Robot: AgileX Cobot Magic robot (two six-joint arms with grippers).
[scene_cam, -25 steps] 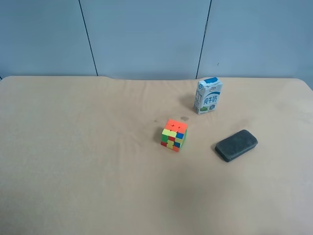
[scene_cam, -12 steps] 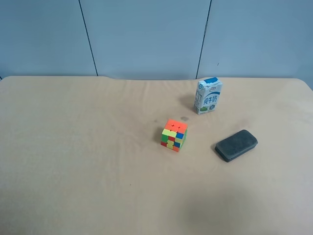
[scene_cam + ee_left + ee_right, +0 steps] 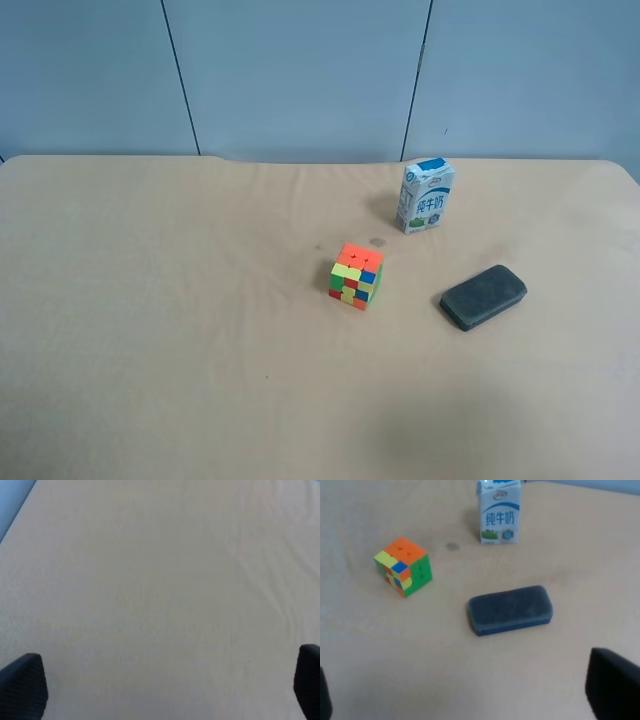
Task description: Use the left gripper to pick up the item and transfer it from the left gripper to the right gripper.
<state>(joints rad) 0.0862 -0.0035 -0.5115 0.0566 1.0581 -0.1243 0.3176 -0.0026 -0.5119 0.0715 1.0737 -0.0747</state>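
The item (image 3: pixel 483 296), a flat dark grey oblong block, lies on the tan table at the right of the exterior high view. It also shows in the right wrist view (image 3: pixel 510 609), lying free ahead of my right gripper (image 3: pixel 470 700). That gripper is open and empty, with only its fingertips (image 3: pixel 614 685) showing at the frame's corners. My left gripper (image 3: pixel 165 685) is open and empty over bare table, and the item is out of its view. Neither arm shows in the exterior high view.
A multicoloured puzzle cube (image 3: pixel 356 275) stands left of the item and also shows in the right wrist view (image 3: pixel 403 565). A white-and-blue milk carton (image 3: pixel 425 196) stands behind it, and shows in the right wrist view (image 3: pixel 499 512) too. A blue wall (image 3: pixel 300 70) lies beyond the table's far edge.
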